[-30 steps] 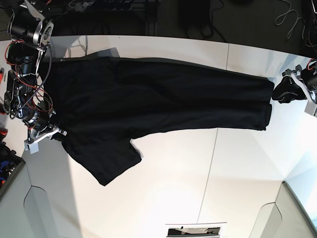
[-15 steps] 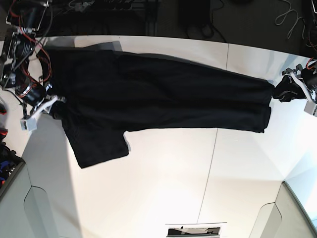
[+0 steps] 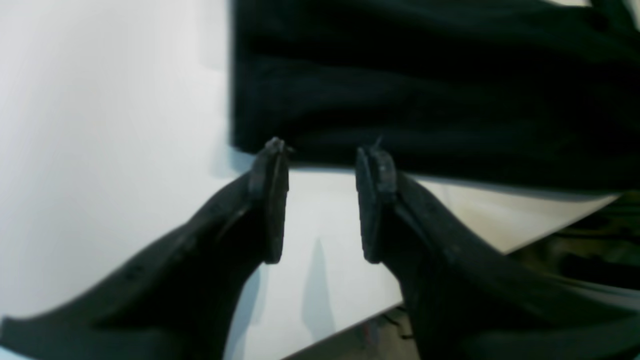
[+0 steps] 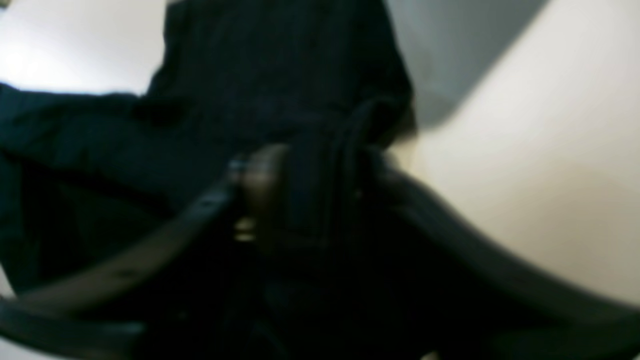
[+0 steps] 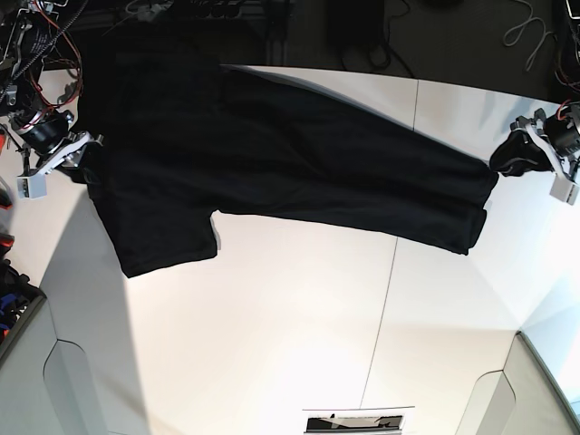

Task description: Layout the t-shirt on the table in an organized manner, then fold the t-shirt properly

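The right wrist view is too blurred to settle whether the right gripper [image 4: 310, 195] grips the dark cloth bunched between its fingers or has let go, and in the base view the upper left corner of the t-shirt [image 5: 272, 163] melts into the dark background past the table [image 5: 299, 344] edge. The black shirt lies stretched with its long axis across the table, hem toward the left gripper [image 3: 320, 200] and 1 sleeve hanging toward the camera. That claw's jaws stand apart, empty, just beside the hem.

No readable text, labels or signs anywhere.
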You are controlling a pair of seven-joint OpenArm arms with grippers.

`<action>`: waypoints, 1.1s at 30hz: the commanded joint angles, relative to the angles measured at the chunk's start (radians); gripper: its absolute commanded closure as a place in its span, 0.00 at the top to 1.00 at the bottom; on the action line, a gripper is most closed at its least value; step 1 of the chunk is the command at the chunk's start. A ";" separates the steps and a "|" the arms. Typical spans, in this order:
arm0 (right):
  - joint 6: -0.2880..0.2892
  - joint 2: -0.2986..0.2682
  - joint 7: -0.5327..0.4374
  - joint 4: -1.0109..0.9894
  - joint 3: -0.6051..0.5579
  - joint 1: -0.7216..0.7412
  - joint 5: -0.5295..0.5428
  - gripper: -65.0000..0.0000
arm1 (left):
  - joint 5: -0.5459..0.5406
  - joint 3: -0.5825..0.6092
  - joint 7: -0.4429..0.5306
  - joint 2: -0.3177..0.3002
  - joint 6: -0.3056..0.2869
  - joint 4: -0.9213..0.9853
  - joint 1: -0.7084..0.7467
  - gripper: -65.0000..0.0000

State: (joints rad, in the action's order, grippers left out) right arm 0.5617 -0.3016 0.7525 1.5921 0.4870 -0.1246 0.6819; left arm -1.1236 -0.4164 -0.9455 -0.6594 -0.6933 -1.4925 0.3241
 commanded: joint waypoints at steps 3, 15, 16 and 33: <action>0.001 -0.014 -0.029 0.018 0.006 0.019 0.005 0.57 | -0.048 -0.008 -0.025 0.018 -0.005 -0.115 0.008 0.37; 0.000 -0.014 0.000 0.018 0.034 0.069 0.009 0.57 | 0.119 0.379 0.050 0.200 -0.005 -0.546 0.158 0.34; 0.000 -0.014 -0.002 0.018 0.041 0.076 0.008 0.56 | 0.162 0.410 0.072 0.234 -0.005 -0.546 0.158 0.34; 0.000 -0.023 -0.081 -0.180 0.048 0.239 -0.184 0.00 | 0.509 0.816 0.120 0.635 -0.005 -0.259 -0.057 0.28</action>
State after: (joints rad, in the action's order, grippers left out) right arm 0.5583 -0.3027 0.7010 1.3933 0.5289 0.0971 0.4828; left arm -0.5930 0.3962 -0.8410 -0.0334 -0.6884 -1.7397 0.2661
